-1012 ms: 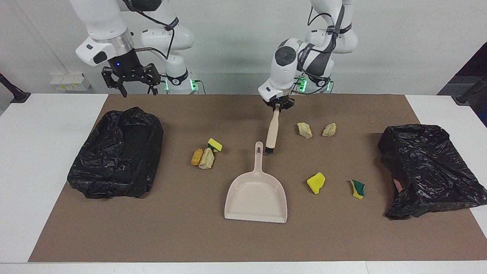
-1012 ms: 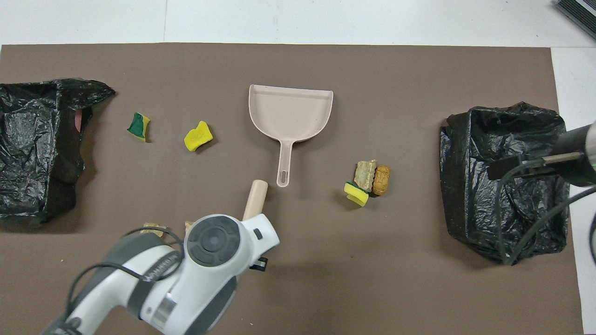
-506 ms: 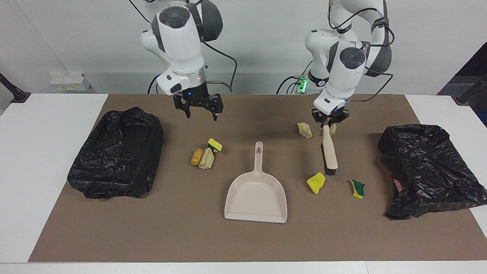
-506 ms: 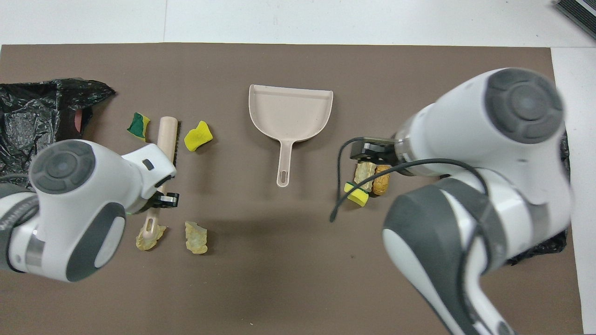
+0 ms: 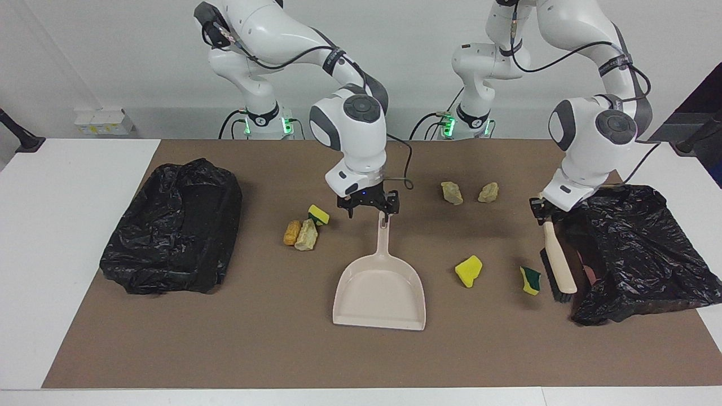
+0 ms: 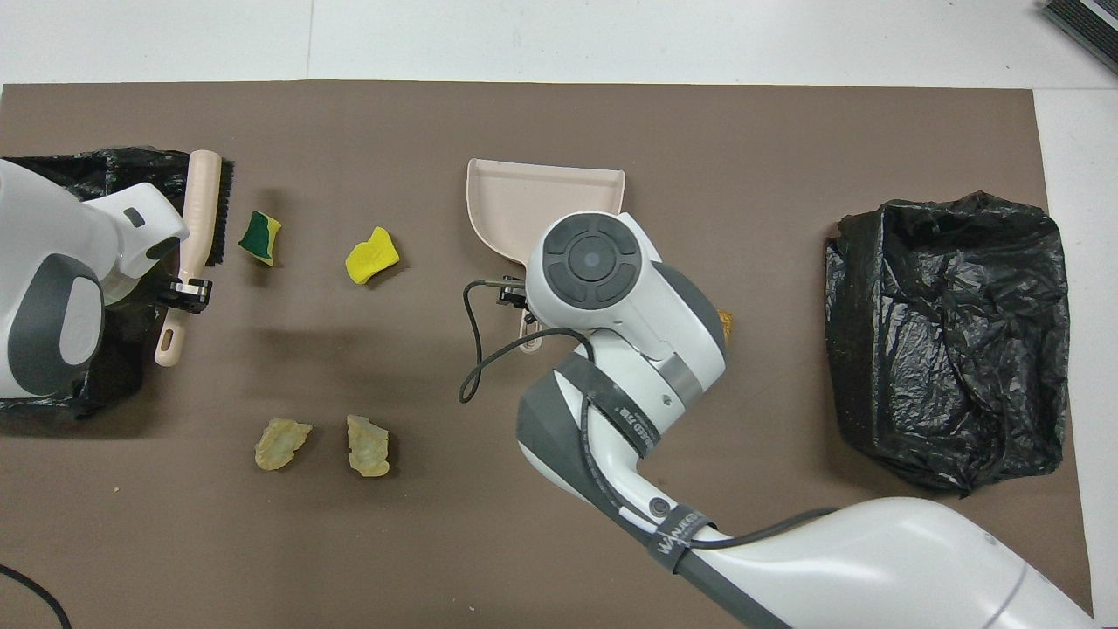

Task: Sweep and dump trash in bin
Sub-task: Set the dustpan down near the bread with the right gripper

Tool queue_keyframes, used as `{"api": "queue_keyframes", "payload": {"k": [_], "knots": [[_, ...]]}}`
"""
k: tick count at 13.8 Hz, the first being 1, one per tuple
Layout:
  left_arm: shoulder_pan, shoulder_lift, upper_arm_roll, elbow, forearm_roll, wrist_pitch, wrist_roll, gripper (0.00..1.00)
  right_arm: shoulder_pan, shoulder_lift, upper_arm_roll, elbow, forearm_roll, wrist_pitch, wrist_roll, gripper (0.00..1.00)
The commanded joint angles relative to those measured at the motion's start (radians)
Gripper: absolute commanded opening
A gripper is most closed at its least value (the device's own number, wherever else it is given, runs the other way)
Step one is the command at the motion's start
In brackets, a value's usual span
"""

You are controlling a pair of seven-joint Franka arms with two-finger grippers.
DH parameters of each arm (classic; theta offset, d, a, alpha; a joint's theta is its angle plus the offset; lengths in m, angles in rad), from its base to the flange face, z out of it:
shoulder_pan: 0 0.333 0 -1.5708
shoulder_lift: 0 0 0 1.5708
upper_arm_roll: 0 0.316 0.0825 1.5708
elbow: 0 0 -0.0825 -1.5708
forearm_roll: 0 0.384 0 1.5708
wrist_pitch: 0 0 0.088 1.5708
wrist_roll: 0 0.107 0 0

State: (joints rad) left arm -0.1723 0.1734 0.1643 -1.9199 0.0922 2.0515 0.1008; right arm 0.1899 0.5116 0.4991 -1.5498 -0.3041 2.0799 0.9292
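**Operator:** While both arms are out over the brown mat, report each gripper's condition.

**Unit:** My left gripper is clamped on the handle of the brush. It hangs in the middle band of the facing view, at my left arm's end of the table, just beside the black bag there. The brush slants downward with its bristle end lowest; I cannot tell whether the bristles touch the mat. My right gripper has its fingers apart and holds nothing. It is low over the tip of the dustpan handle, at the centre of the frame.

**Operator:** State the location of the trash.

**Unit:** All seven lumps lie on the mat:
- A green-and-yellow sponge chunk lies just beside the brush's bristle end.
- A yellow sponge chunk lies between that chunk and the dustpan.
- Two pale rock pieces lie side by side, higher in the frame, apart from each other.
- A bread-like piece, a rock piece and a sponge chunk sit bunched together beside the dustpan handle, toward my right arm's end.

**Operator:** And the bins?

**Unit:** A second black bag sits at my right arm's end of the mat. The dustpan lies flat with nothing in it, handle toward me
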Motion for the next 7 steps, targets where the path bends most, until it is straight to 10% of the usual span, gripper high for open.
{"api": "queue_keyframes", "payload": {"k": [1, 6, 7], "knots": [[-0.006, 0.06, 0.02, 0.036, 0.029, -0.001, 0.005, 0.0, 0.006, 0.079, 0.021, 0.057, -0.095, 0.035, 0.013, 1.0], [-0.035, 0.011, 0.005, -0.066, 0.018, -0.037, -0.003, 0.0, 0.014, 0.108, 0.024, 0.056, -0.134, 0.042, -0.016, 1.0], [-0.059, 0.011, -0.006, -0.068, 0.015, -0.037, -0.001, 0.0, 0.014, 0.108, 0.032, 0.056, -0.15, 0.042, -0.018, 0.88]]}}
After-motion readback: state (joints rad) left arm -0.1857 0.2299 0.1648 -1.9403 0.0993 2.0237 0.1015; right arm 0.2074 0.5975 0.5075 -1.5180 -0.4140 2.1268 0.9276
